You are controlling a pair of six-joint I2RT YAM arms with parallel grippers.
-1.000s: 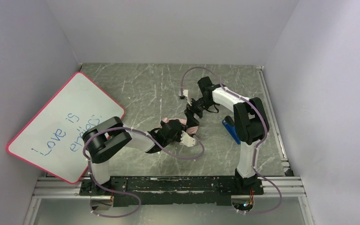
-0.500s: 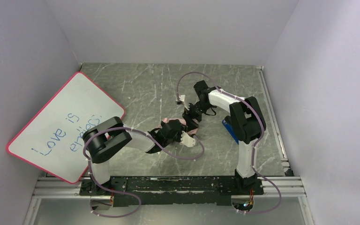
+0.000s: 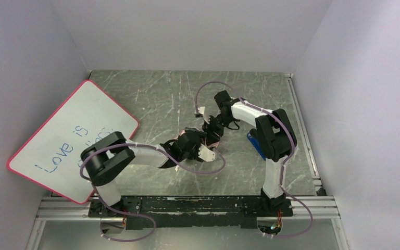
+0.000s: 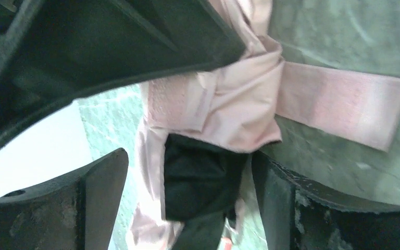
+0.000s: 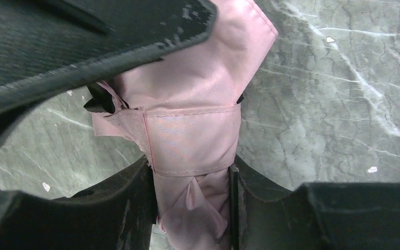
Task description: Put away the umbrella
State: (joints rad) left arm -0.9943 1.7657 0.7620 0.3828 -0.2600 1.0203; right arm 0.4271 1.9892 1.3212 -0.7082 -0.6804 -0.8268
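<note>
Opened wide since a second ago at the left gripper (image 4: pixel 187 179), straddling the umbrella (image 4: pixel 224 104) without clamping; narrowed at the right gripper (image 5: pixel 191 192), pinching the pink bundle. Lies at the middle of the table (image 3: pixel 151 99), between both grippers. Probably near done: fastening and stowing left. Looks folded, strap (image 4: pixel 344 107) wrapped round (loose end out, black lining showing).
</note>
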